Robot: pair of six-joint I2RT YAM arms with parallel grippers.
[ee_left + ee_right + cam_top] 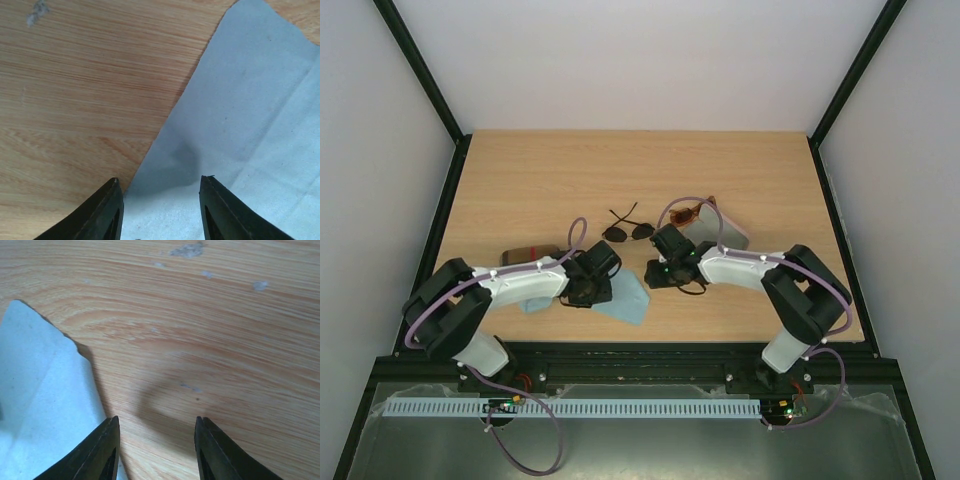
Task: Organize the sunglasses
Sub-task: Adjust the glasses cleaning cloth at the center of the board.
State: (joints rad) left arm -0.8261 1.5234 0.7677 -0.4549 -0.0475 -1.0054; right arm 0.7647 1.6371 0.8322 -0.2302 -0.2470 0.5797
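The black wire-framed sunglasses (pixel 628 231) lie folded on the wooden table just beyond both grippers. The reddish-brown sunglasses (pixel 686 213) rest further right, partly hidden by a cable and a pale case. My left gripper (pixel 590 291) points down over a light blue cloth (pixel 626 299). In the left wrist view it (pixel 160 179) stands open above the cloth (pixel 250 125) with nothing between its fingers. My right gripper (pixel 660 276) hovers beside the cloth's right edge. In its own view it (pixel 156 417) is open over bare wood, and the cloth (pixel 35 405) lies at the left.
A brown oblong case (pixel 530 250) lies behind my left forearm. A flat pale pink case (pixel 717 233) sits beside the reddish-brown pair. A second bit of blue cloth (pixel 535 305) shows under the left arm. Black frame rails border the table (pixel 620 170).
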